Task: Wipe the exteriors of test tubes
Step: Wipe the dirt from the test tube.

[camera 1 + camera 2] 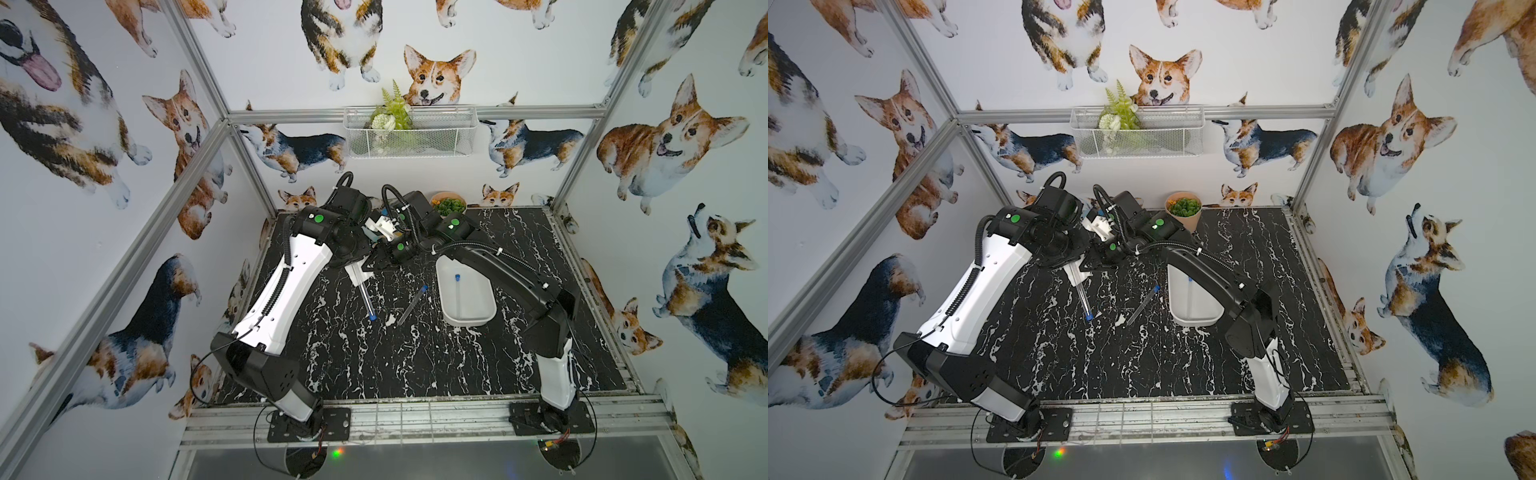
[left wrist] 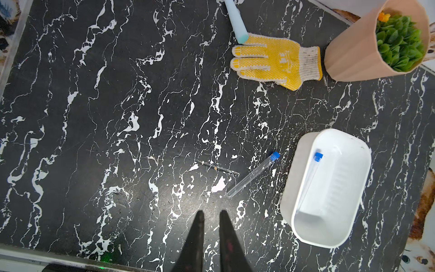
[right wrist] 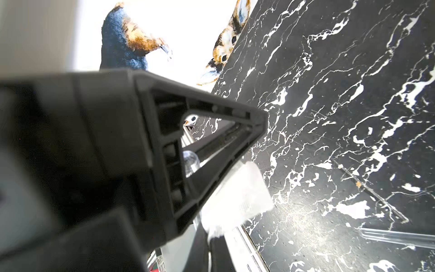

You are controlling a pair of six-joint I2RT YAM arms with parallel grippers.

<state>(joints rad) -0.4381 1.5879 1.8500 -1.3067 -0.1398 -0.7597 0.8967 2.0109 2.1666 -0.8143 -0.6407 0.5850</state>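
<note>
1. Left gripper (image 2: 210,213) is clamped on one test tube (image 1: 366,300).
2. Right gripper (image 3: 209,233) pinches a white wipe (image 3: 235,200) on it.
3. Second tube (image 1: 412,305) lies on the table (image 1: 415,365), third tube (image 1: 457,291) in the white bin (image 1: 465,322).

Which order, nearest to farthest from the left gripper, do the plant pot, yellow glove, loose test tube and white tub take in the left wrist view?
From the left gripper:
1. loose test tube, lying just ahead of the fingertips.
2. white tub, on the robot's right.
3. yellow glove, flat, farther back.
4. plant pot, at the back edge.
</note>
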